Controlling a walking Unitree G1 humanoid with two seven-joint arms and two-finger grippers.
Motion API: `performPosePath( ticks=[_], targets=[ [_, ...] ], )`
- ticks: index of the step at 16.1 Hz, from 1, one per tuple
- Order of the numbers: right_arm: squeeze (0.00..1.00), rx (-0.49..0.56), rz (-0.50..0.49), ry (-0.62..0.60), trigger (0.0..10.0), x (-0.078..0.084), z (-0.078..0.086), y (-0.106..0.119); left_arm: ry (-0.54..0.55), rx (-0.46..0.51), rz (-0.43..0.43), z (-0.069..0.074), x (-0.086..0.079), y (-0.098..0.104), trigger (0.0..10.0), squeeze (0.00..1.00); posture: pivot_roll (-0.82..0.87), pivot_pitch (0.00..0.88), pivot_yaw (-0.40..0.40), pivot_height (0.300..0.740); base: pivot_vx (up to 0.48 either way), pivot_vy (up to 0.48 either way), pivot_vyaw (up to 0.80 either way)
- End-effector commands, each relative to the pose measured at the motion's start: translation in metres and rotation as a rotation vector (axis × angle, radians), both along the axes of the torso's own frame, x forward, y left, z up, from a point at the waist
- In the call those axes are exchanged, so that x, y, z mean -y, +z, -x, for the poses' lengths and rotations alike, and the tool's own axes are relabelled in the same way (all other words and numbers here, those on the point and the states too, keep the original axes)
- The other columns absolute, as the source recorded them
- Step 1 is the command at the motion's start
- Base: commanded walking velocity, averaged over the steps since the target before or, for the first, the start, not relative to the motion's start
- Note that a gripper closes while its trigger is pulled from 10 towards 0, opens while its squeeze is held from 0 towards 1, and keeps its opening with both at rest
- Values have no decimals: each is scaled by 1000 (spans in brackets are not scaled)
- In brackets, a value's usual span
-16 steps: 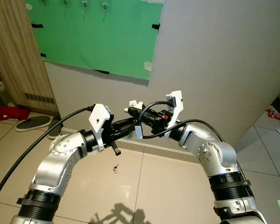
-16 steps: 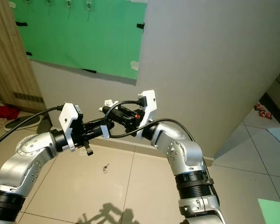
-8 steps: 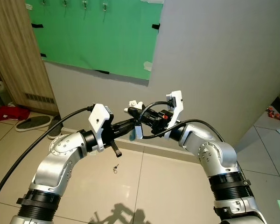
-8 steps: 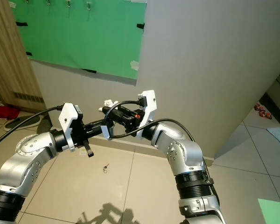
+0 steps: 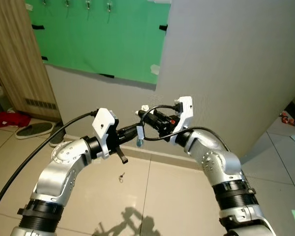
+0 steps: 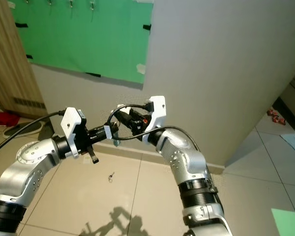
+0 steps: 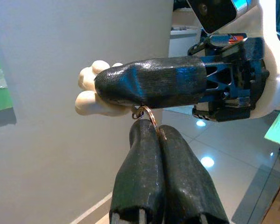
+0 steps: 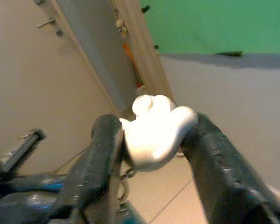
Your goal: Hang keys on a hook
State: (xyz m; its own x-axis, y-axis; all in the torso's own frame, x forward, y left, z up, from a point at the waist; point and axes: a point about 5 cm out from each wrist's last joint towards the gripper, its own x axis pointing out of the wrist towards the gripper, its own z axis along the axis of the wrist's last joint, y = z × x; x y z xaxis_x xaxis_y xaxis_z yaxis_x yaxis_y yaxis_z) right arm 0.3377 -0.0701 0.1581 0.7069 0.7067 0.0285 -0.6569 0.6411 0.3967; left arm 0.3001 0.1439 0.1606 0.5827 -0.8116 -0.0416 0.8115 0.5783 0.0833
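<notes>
The key bunch hangs between my two grippers at chest height. Its white glove-shaped charm (image 8: 156,128) is pinched between the fingers of my right gripper (image 8: 154,135), also seen from the head camera (image 5: 146,112). My left gripper (image 7: 149,128) is shut on the bunch's copper key ring (image 7: 147,113), just below the right finger (image 7: 149,86). A small bluish tag (image 5: 139,142) dangles beneath them. Several metal hooks (image 5: 87,5) sit on a green board (image 5: 108,39) high on the wall, far up and to the left.
A small metal ring piece (image 5: 122,177) lies on the tiled floor under the arms. A wooden cabinet (image 5: 14,54) stands at the left, with a red cloth (image 5: 10,119) and a grey slipper (image 5: 34,129) at its foot. A grey wall panel (image 5: 226,64) rises at the right.
My right arm has shifted slightly left and turned its gripper, so less of the white charm shows. The dangling tag hangs about where it was. The left arm has barely moved.
</notes>
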Motion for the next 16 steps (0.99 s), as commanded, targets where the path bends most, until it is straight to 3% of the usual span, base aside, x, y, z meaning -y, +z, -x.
performPosePath(
  ticks=[1, 3, 9, 12, 13, 14, 15, 16],
  targets=[
    [1000, 66, 69, -258, 10000, 38, -16, 8, -37, 1, -1, 4, 2, 1, 0, 0, 34, 0, -82, 740, 0, 0, 0],
    [1000, 75, 95, -384, 10000, 53, -20, 3, -41, -3, -3, 5, 2, 0, 0, 0, 31, 0, -82, 740, 0, 0, 0],
    [1000, 144, 164, -504, 10000, 66, -19, -1, -36, -27, -6, 7, 1, -4, 0, 0, 31, 0, -82, 740, 0, 0, 0],
    [1000, 163, 282, -664, 10000, 83, -11, -16, 66, -60, 77, 4, -6, -5, 0, 0, 33, 0, -83, 740, 0, 0, 0],
    [384, 168, 305, -696, 10000, 86, -6, -21, 120, -67, 106, 1, -8, -5, 0, 0, 31, 0, -83, 740, 0, 0, 0],
    [0, 170, 309, -700, 10000, 86, -3, -24, 146, -65, 105, 1, -9, -7, 0, 0, 31, 0, -83, 740, 0, 0, 0],
    [0, 181, 329, -698, 10000, 83, 5, -30, 239, -44, 72, -3, -12, -10, 10000, 0, 29, 0, -81, 740, 0, 0, 0],
    [0, 178, 329, -695, 10000, 79, 12, -37, 318, -30, 54, -6, -14, -13, 10000, 0, 28, 0, -80, 740, 0, 0, 0]
  ],
)
